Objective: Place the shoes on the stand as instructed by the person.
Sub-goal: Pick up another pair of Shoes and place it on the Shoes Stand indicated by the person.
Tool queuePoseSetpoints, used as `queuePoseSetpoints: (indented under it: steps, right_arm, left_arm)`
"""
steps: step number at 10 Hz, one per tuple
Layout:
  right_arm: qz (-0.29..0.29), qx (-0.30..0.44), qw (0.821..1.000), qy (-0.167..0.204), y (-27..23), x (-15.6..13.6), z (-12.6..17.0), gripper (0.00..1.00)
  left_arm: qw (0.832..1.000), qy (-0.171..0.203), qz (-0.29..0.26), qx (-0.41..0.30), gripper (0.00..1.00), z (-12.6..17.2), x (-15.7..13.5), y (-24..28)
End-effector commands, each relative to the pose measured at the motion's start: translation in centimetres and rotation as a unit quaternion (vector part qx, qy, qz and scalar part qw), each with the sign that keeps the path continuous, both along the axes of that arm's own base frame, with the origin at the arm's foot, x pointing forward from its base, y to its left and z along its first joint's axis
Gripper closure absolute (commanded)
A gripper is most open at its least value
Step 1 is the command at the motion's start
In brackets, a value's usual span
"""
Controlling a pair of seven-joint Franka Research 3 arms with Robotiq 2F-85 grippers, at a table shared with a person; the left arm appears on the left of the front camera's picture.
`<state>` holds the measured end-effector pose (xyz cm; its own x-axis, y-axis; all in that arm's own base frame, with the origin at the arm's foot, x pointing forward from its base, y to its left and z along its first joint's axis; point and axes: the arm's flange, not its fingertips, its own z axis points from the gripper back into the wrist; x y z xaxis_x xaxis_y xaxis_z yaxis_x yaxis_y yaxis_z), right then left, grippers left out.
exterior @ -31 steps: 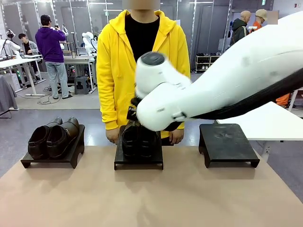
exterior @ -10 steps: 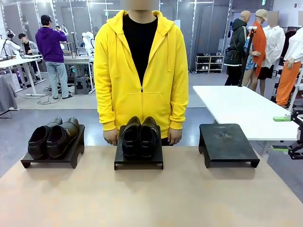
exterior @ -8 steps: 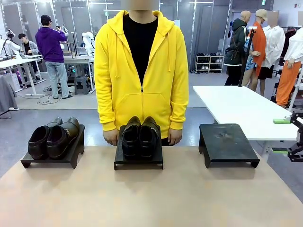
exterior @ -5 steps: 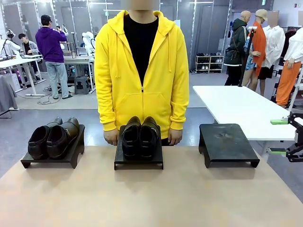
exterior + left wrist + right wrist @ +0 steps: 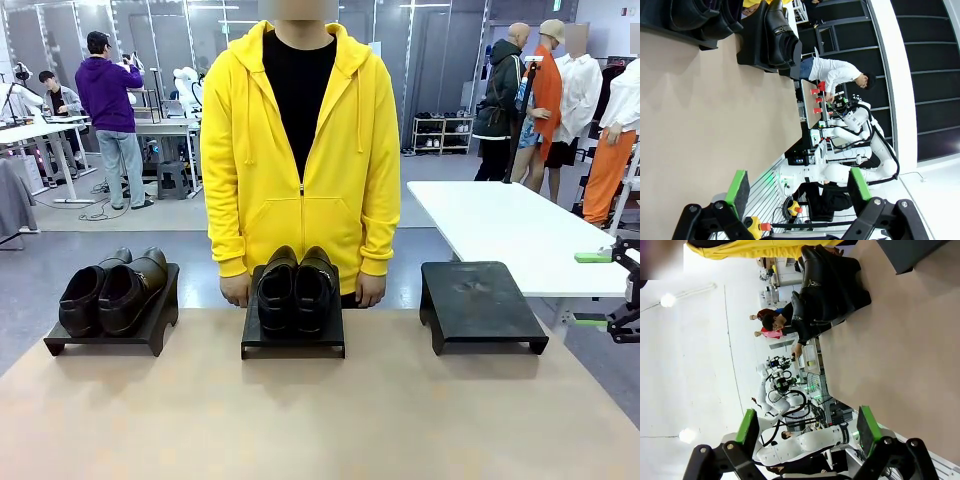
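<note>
Across tan table (image 5: 320, 420), three black stands (image 5: 483, 303), busy workshop behind.

- Person (image 5: 298, 170): bright yellow hoodie over black shirt
- Shoes (image 5: 294, 288) at 12 o'clock: glossy black
- Stands (image 5: 480, 305): matte black
- Surface (image 5: 320, 420): plain tan
- Right claw (image 5: 806, 431): black, green pads
</note>
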<state>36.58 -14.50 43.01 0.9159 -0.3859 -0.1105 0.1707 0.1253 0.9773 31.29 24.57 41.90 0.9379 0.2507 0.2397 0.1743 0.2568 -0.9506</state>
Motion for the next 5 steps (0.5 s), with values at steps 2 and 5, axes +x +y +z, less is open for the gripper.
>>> queuePoseSetpoints:
  steps: [2, 5]
  right_arm:
    - [0.001, 0.005, 1.0, -0.002, -0.2, 0.05, 0.07, 0.0]
    - [0.001, 0.005, 1.0, -0.002, -0.2, 0.05, 0.07, 0.0]
  left_arm:
    - [1.0, -0.006, -0.002, 0.005, 0.0, 0.1, -0.27, -0.14]
    - [1.0, -0.006, -0.002, 0.005, 0.0, 0.1, -0.27, -0.14]
